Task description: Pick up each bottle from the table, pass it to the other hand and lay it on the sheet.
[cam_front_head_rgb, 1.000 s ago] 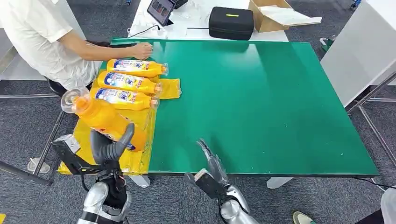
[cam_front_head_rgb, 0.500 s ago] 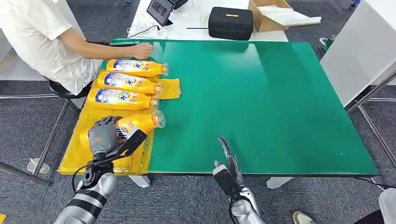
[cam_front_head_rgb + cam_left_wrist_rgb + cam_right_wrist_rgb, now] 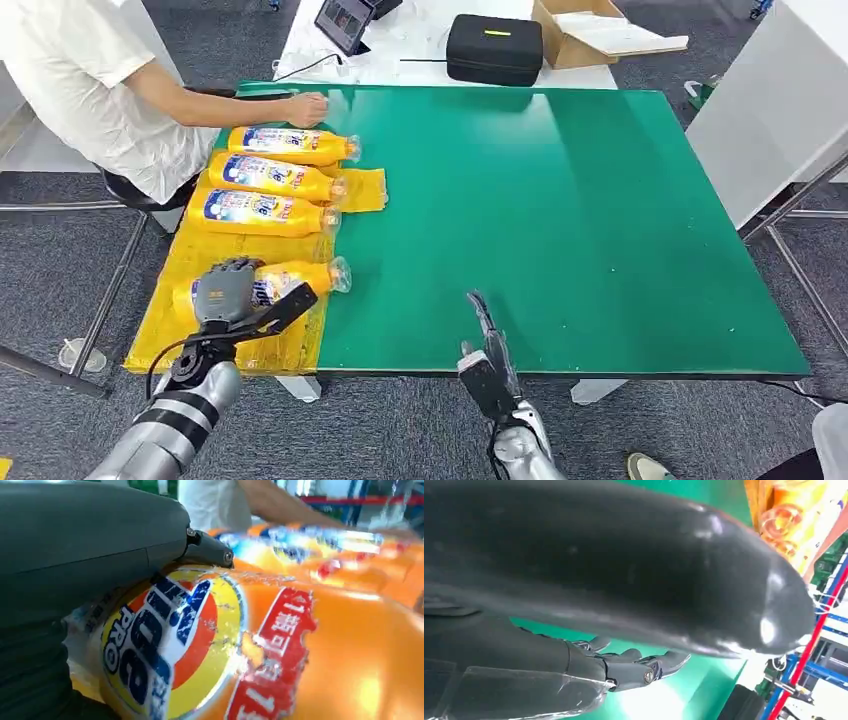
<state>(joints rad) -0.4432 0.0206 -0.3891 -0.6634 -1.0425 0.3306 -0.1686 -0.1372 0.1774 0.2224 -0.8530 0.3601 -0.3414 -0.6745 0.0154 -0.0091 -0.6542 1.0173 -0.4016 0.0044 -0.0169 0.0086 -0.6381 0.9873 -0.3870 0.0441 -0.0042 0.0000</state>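
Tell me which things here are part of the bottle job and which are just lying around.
Job:
- orange bottle laid down by left hand
- three orange bottles already lying on yellow sheet
- right hand, empty

Lying about:
- black case
- tablet
- cardboard box
- person's hand

Grey carpet floor (image 3: pixel 60 250); white table (image 3: pixel 420 45), possibly desk, behind.
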